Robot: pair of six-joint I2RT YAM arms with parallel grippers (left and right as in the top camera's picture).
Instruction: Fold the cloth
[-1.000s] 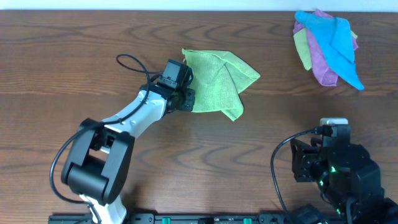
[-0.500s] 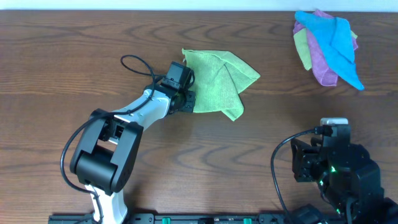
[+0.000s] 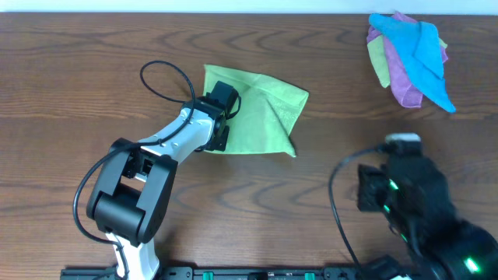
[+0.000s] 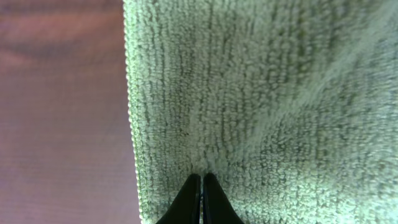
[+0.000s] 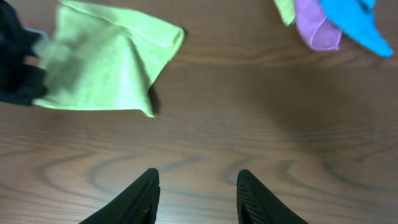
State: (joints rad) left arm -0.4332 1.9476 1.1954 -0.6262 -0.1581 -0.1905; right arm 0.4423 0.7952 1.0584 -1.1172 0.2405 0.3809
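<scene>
The lime-green cloth (image 3: 261,117) lies partly folded on the wooden table, left of centre. It also shows in the right wrist view (image 5: 99,65) at the upper left and fills the left wrist view (image 4: 261,93). My left gripper (image 3: 226,117) sits over the cloth's left part, its fingers (image 4: 202,186) shut on a pinch of the cloth near its left edge. My right gripper (image 5: 196,180) is open and empty above bare table, to the right of the cloth and nearer the front. The white tag is not visible.
A pile of bright blue (image 3: 424,47), purple (image 3: 401,82) and pale green cloths lies at the back right; it also shows in the right wrist view (image 5: 336,18). A black cable (image 3: 163,78) loops left of the cloth.
The left gripper has dragged the cloth leftward, so it lies flatter and more spread. The right arm has shifted left and forward.
</scene>
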